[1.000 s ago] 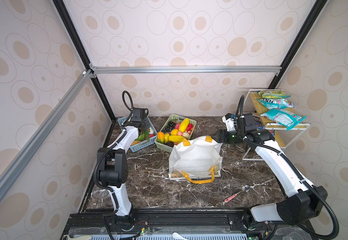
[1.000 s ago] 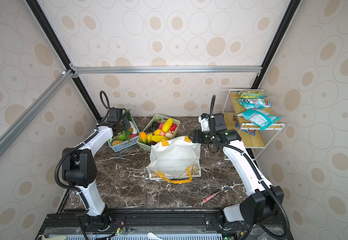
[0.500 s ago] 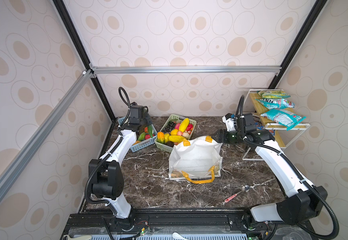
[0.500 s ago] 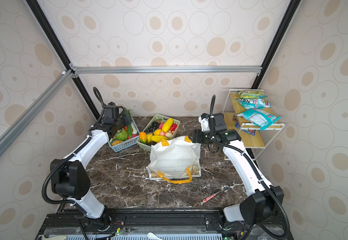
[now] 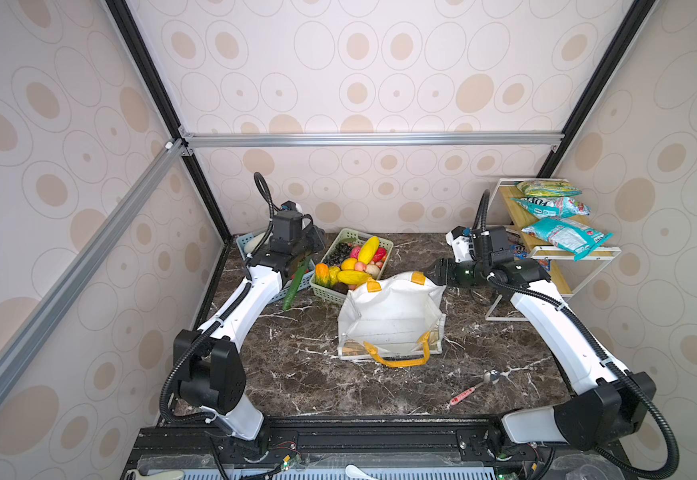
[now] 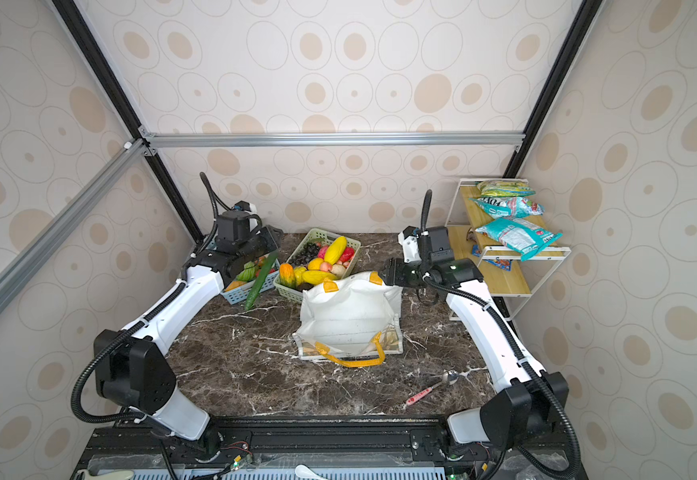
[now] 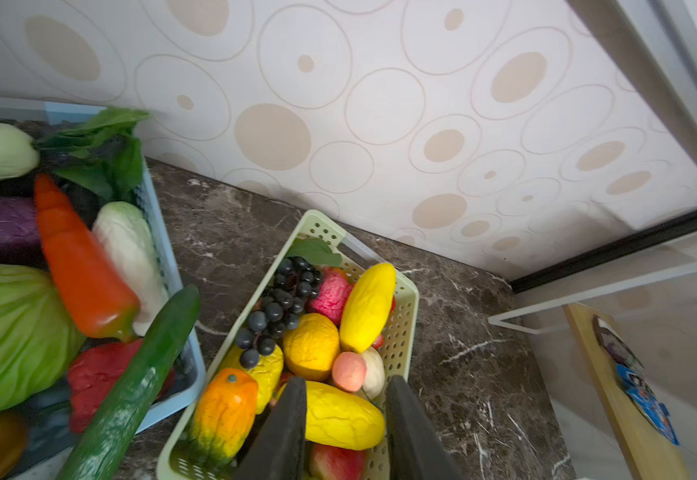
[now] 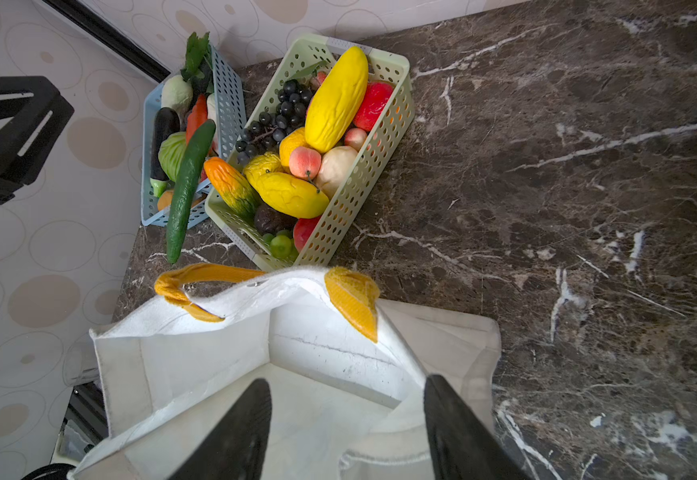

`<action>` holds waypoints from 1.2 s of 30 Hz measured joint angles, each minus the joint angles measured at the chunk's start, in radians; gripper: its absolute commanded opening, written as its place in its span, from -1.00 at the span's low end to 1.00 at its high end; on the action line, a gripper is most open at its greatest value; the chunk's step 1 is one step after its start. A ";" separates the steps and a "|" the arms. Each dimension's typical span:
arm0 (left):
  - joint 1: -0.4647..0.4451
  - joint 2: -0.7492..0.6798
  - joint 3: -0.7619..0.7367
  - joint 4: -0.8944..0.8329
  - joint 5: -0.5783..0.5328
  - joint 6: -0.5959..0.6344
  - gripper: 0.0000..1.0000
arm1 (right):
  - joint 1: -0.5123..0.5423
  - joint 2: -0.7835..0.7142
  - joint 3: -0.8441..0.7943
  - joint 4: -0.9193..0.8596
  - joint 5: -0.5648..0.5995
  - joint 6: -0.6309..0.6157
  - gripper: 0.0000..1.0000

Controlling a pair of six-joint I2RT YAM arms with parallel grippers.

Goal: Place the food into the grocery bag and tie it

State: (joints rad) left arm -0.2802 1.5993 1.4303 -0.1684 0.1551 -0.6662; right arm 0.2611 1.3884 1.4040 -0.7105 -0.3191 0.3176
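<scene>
Teal snack packet (image 5: 562,236) — lettering illegible

Bright, even, diffuse light; soft shadows on the dark marble surface (image 5: 296,374); wrist views bend at edges, slightly blurred.

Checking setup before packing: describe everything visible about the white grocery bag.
The grocery bag is a white boxy tote of stiff, coated-looking fabric with yellow-orange strap handles, one drooping over its near side. It stands upright and open on the marble table, close before the green basket, no food visible inside. The open right hand straddles the rim at its far right corner.
</scene>
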 measured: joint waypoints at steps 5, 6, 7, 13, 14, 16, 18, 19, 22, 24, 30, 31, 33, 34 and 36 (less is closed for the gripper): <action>-0.027 -0.011 -0.005 -0.018 -0.040 0.026 -0.22 | 0.000 0.000 0.000 0.000 -0.002 0.000 0.23; -0.027 -0.007 0.000 -0.042 -0.071 0.047 -0.17 | 0.000 0.000 0.000 0.000 -0.002 0.000 0.23; -0.023 -0.001 0.004 -0.062 -0.099 0.073 -0.16 | 0.000 0.000 0.000 0.000 -0.002 0.000 0.23; 0.033 0.096 0.018 -0.173 -0.240 0.221 -0.14 | 0.000 0.000 -0.001 0.000 -0.001 0.000 0.23; 0.039 0.096 -0.021 -0.174 -0.255 0.238 -0.15 | 0.000 0.000 -0.002 0.000 -0.001 0.000 0.23; 0.042 0.086 -0.093 -0.193 -0.279 0.263 -0.12 | 0.000 0.000 -0.004 0.000 -0.001 0.000 0.23; 0.039 0.084 -0.134 -0.219 -0.298 0.282 -0.06 | 0.000 0.000 -0.004 0.000 -0.002 0.000 0.22; 0.038 0.084 -0.148 -0.225 -0.304 0.294 -0.03 | 0.000 0.000 -0.004 0.000 -0.003 0.000 0.22; 0.037 0.082 -0.182 -0.233 -0.314 0.315 0.02 | 0.000 0.001 -0.004 0.000 -0.007 0.000 0.22; 0.035 0.080 -0.205 -0.234 -0.315 0.321 0.06 | 0.000 0.001 -0.004 0.000 -0.007 0.003 0.22; 0.031 0.082 -0.247 -0.274 -0.335 0.328 0.18 | 0.002 0.001 -0.004 0.000 -0.011 0.008 0.22; 0.031 0.084 -0.247 -0.279 -0.344 0.330 0.22 | 0.003 0.001 -0.004 0.001 -0.011 0.008 0.22; 0.030 0.089 -0.247 -0.290 -0.364 0.332 0.27 | 0.003 0.001 -0.004 0.000 -0.011 0.008 0.22; 0.030 0.093 -0.247 -0.293 -0.371 0.335 0.29 | 0.003 0.001 -0.004 0.000 -0.011 0.008 0.22; 0.030 0.103 -0.247 -0.302 -0.382 0.341 0.32 | 0.004 0.001 -0.004 0.000 -0.012 0.008 0.22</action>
State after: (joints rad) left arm -0.2501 1.7027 1.1831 -0.4706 -0.2272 -0.3252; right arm 0.2649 1.3891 1.4002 -0.7101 -0.3309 0.3260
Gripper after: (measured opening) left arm 0.648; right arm 0.610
